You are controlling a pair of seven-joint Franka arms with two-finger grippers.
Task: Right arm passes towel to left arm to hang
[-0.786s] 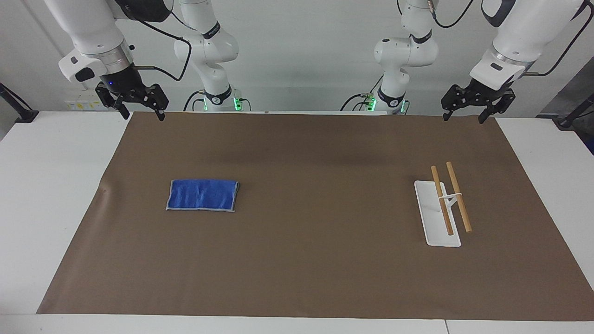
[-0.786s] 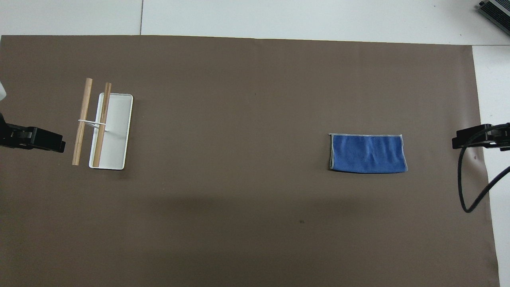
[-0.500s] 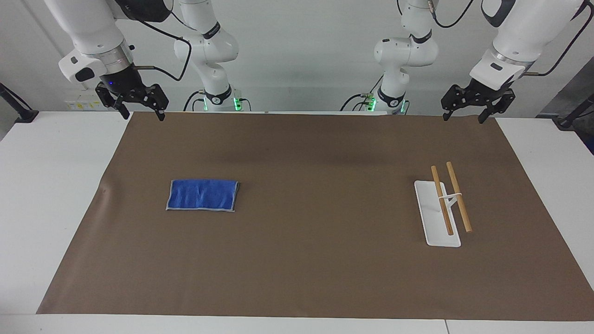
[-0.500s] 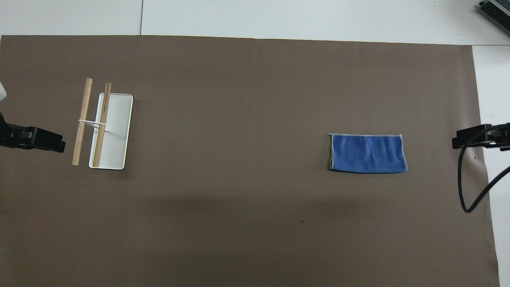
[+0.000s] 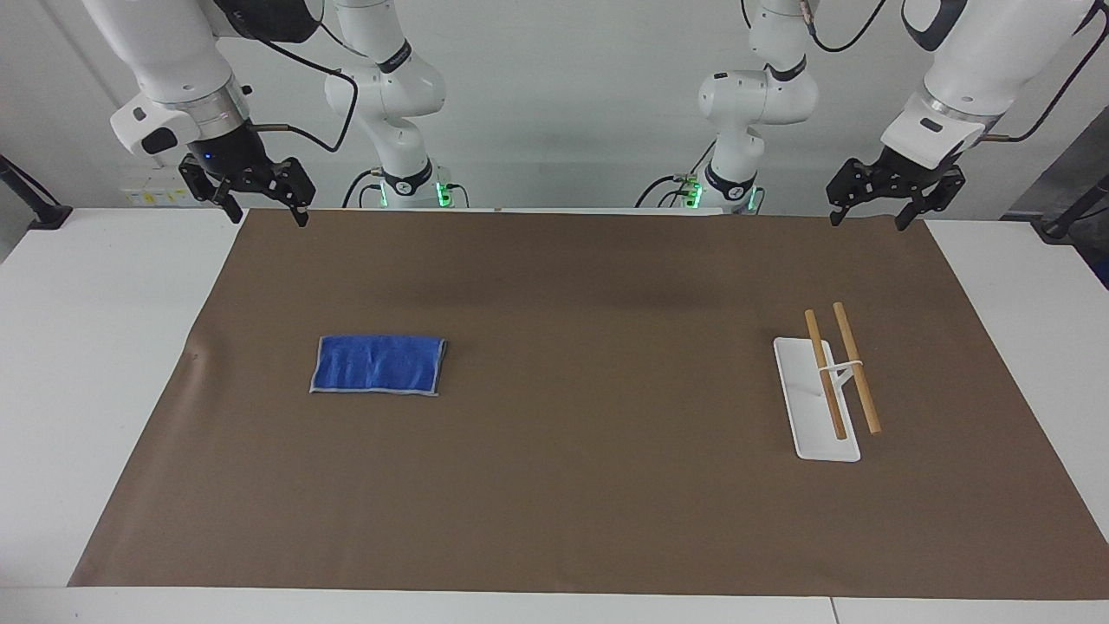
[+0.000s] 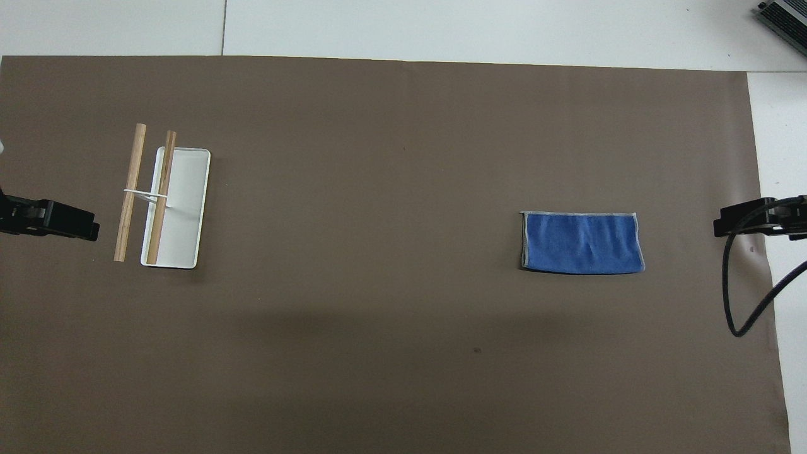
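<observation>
The blue towel [image 5: 379, 365] lies flat on the brown mat, toward the right arm's end of the table; it also shows in the overhead view [image 6: 582, 243]. My right gripper [image 5: 267, 211] hangs open and empty over the mat's edge at the right arm's end, well apart from the towel. Its tip shows in the overhead view [image 6: 750, 222]. My left gripper [image 5: 867, 217] hangs open and empty over the mat's opposite edge. Its tip shows in the overhead view [image 6: 60, 221].
A white rack [image 5: 816, 407] with two wooden rods stands on the mat toward the left arm's end; it also shows in the overhead view [image 6: 179, 208]. The brown mat [image 5: 589, 485] covers most of the white table. A black cable [image 6: 734, 296] loops under the right gripper.
The left gripper has drawn back slightly toward its own end of the table. The towel, the rack and the right gripper have not moved.
</observation>
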